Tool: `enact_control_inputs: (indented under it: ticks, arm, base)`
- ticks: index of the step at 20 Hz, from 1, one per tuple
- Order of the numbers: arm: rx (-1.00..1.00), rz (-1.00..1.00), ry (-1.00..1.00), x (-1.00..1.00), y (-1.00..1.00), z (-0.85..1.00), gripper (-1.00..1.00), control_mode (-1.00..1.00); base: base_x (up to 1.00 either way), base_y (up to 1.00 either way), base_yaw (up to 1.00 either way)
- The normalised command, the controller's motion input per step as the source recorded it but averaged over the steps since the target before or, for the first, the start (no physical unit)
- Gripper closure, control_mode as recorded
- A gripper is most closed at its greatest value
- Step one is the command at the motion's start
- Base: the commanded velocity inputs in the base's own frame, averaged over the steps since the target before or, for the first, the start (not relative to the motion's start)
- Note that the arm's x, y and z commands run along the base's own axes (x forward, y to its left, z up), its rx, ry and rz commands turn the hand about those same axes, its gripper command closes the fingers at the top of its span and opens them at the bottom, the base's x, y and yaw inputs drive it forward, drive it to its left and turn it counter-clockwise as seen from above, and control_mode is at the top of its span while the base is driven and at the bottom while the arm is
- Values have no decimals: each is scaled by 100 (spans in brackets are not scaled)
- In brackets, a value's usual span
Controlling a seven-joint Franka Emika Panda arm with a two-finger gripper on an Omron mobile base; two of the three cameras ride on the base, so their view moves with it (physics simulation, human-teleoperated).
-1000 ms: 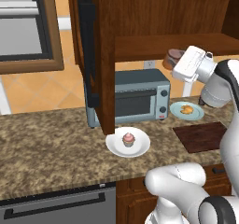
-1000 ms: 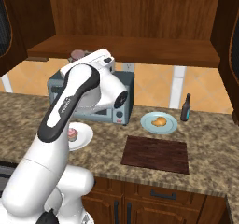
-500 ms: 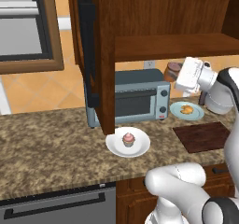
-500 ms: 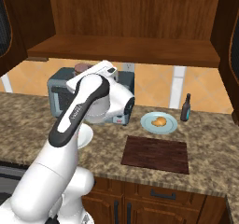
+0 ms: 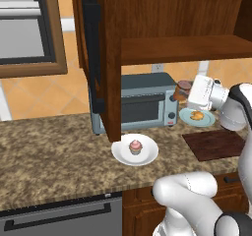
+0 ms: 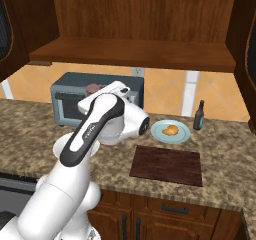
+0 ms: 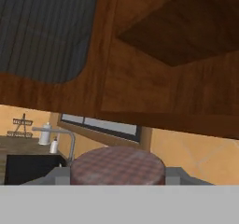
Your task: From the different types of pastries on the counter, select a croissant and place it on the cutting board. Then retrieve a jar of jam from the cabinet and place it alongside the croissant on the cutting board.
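Note:
My gripper (image 5: 186, 92) is shut on the jar of jam (image 5: 183, 89), an orange-brown jar with a darker lid, held in the air in front of the toaster oven's right end. In the hand view its lid (image 7: 116, 164) sits between my fingertips, and the gripper (image 7: 116, 174) points roughly level, to the left along the counter. Just below and right of the jar, the croissant (image 5: 197, 115) (image 6: 170, 130) lies on a pale teal plate (image 6: 159, 132). The dark reddish cutting board (image 5: 214, 145) (image 6: 167, 165) lies bare in front of that plate. The pink-frosted cupcake (image 5: 135, 146) rests on a white plate (image 5: 120, 155).
A grey toaster oven (image 5: 142, 104) (image 6: 70, 96) stands at the back of the granite counter (image 5: 54, 156). The cabinet's open door (image 5: 101, 58) hangs down left of the oven, and its shelf (image 6: 135, 54) runs overhead. A slim dark bottle (image 6: 199, 116) stands right of the teal plate.
My hand has come down from shelf height with the jar in it and now hangs lower, by the toaster oven's right end. Nothing on the counter has moved.

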Motion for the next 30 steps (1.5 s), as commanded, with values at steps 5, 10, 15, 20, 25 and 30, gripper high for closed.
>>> enact_control_inputs:
  ticks: [5,10,15,20,25,30]
  arm:
    - [-1,0,7,0,-27,-54,100,-100]
    - [-4,0,4,0,-51,-51,100,-100]
    - [0,0,3,0,-54,-29,100,-100]
    - [0,0,4,0,-56,-22,100,-100]
    - [0,0,6,0,-58,-25,100,-100]
    - [0,0,2,0,-52,-28,100,-100]
  base:
    - [0,0,0]
    - [0,0,0]
    - [0,0,0]
    - [0,0,0]
    - [0,0,0]
    - [0,0,0]
